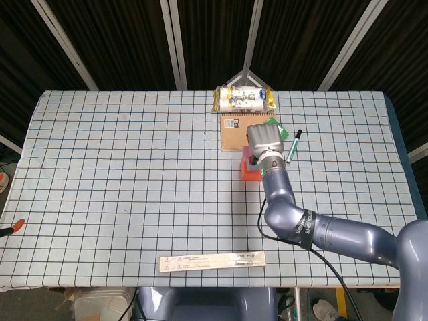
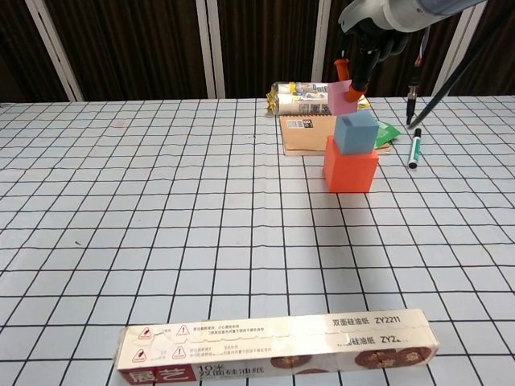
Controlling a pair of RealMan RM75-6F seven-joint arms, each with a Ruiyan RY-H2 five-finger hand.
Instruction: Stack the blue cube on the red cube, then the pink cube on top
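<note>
The red cube (image 2: pixel 351 165) sits on the checkered tablecloth with the blue cube (image 2: pixel 356 132) on top of it. My right hand (image 2: pixel 370 32) reaches down from above and pinches the pink cube (image 2: pixel 342 97), which hangs just above and behind the blue cube's top left edge. I cannot tell whether the two touch. From the head view, my right hand (image 1: pixel 265 142) covers the blue cube, and only part of the red cube (image 1: pixel 249 172) and a sliver of the pink cube (image 1: pixel 245 153) show. My left hand is just visible at the left edge of the head view.
A brown notebook (image 2: pixel 299 133) and a snack pack (image 2: pixel 298 98) lie just behind the stack. A green packet (image 2: pixel 389 133) and a marker (image 2: pixel 414 149) lie to its right. A long flat box (image 2: pixel 278 341) lies at the near table edge.
</note>
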